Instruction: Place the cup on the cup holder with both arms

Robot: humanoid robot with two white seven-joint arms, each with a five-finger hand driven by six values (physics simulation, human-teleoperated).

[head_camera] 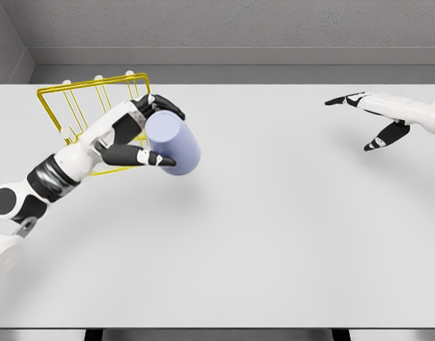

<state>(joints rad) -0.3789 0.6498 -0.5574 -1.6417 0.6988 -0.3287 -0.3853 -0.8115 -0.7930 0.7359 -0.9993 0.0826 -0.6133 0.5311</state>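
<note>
A pale blue cup (pixel 175 142) hangs tilted above the white table (pixel 260 234), held by my left hand (pixel 152 131). Black fingers curl over the cup's top and the thumb presses on its lower side. Just behind the hand stands the yellow wire cup holder (pixel 75 106), with white-tipped pegs along its top edge; my forearm hides part of it. The cup is right of the holder's front corner and apart from the pegs. My right hand (pixel 367 117) hovers at the far right, fingers spread and holding nothing.
A grey wall runs behind the table's far edge. The table's front edge lies near the bottom of the view.
</note>
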